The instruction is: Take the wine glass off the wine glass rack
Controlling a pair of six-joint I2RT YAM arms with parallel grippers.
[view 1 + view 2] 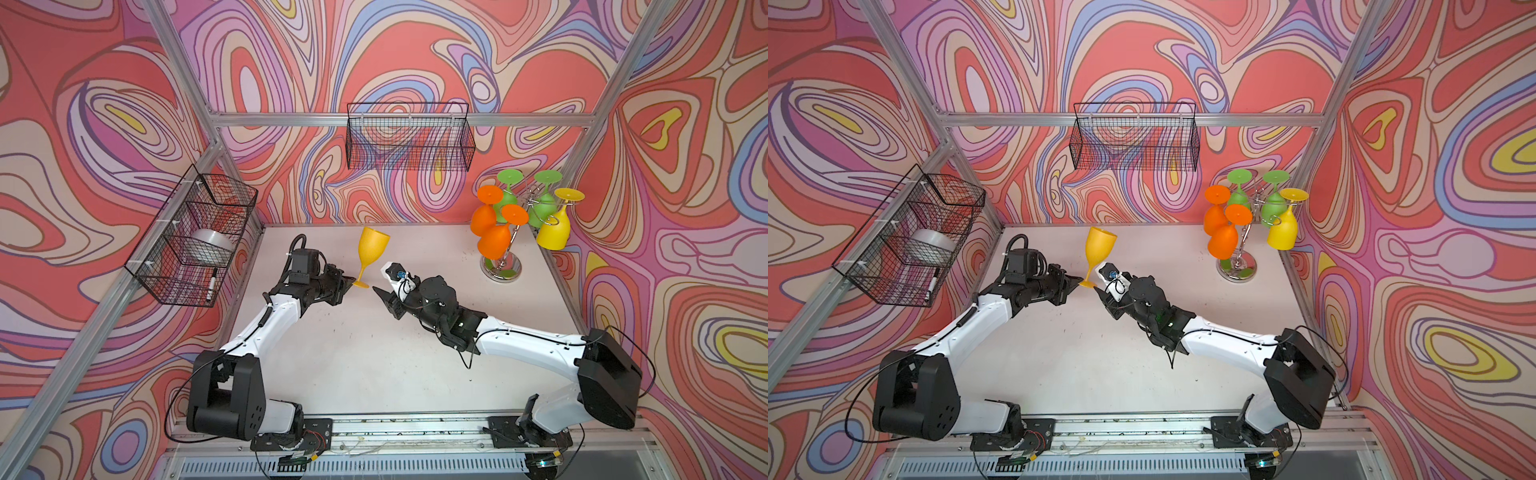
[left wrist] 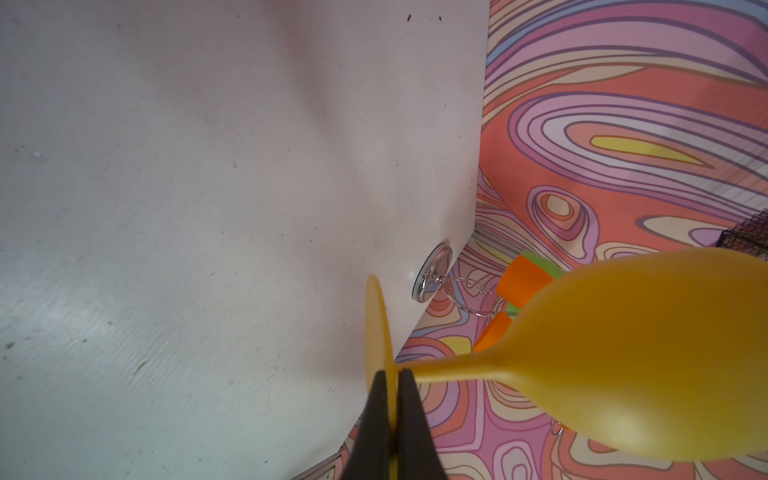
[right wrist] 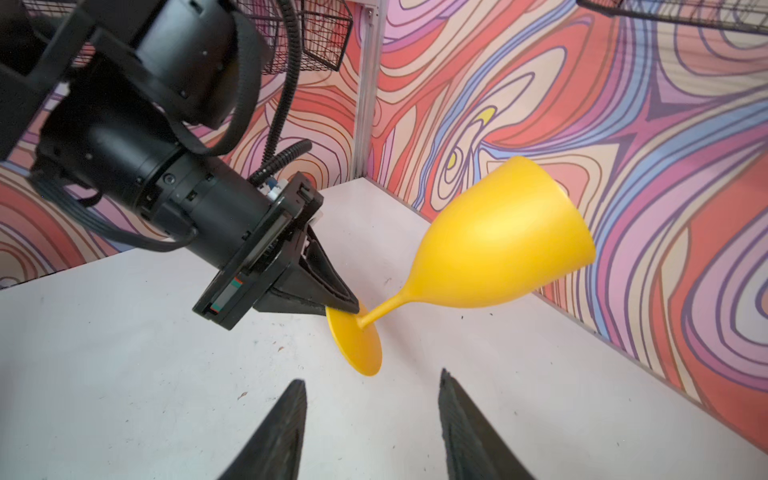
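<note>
Field notes, remote station.

- The amber-yellow plastic wine glass (image 1: 374, 247) is off the shiny chrome wire wine glass rack (image 1: 490, 268). It hangs above the middle of the pale table (image 1: 353, 353), towards the far edge and well apart from the rack in the far right corner.
- The left pincer (image 2: 392, 374) is pressed together on the rim of the glass's round foot. In the left wrist view one black finger lies on each face of the disc. The glass stands bowl up and leans a little, with its foot clear of the table. I judge a rim pinch was chosen because the foot is the flattest part to clamp. It gives a long lever, though, so the bowl could swing.
- The right pincer (image 3: 372, 376) is spread and holds nothing. Its tips sit just beside the foot on the near right side. This looks like the end of a hand-over, with the right side letting go, but that is my judgement only.
- Five more glasses hang upside down on the rack by their feet: two orange glasses (image 1: 484, 218), two green glasses (image 1: 542, 208) and one yellow glass (image 1: 555, 232). Hanging them this way leaves the bowls free below the wire loops.
- Task status: the removal looks done. What remains is to set the glass down, and I would lower it slowly and level the foot first.
</note>
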